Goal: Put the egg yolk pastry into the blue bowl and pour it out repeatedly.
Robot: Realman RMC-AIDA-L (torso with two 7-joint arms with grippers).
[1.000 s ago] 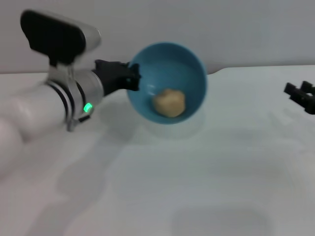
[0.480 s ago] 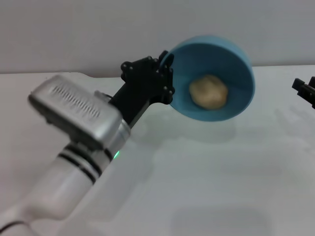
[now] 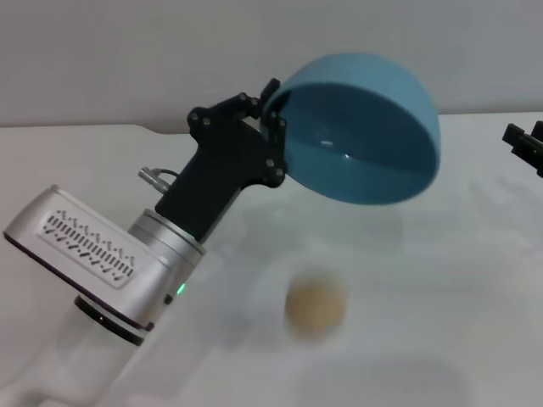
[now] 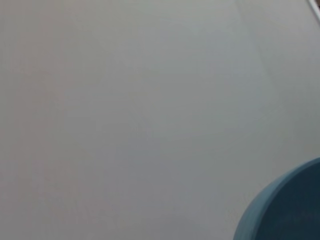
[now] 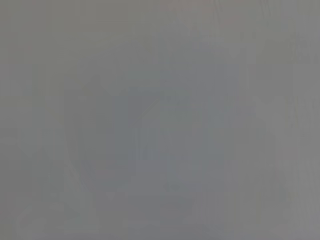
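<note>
Left tool [image 3: 273, 127] pinches the bowl [image 3: 365, 136] rim, tipping it mouth-down to empty it; the pastry [image 3: 315, 307] is out, falling towards the table [image 3: 441, 297] below. Right tool [image 3: 528, 142] parked far right, state unclear.

A plain grey surface [image 5: 160, 120] is filling the whole right wrist view, edge to edge. Faint darker patches are showing near its middle, too vague to identify as any object. No edge, corner or seam is showing, so what the surface belongs to cannot be told.
</note>
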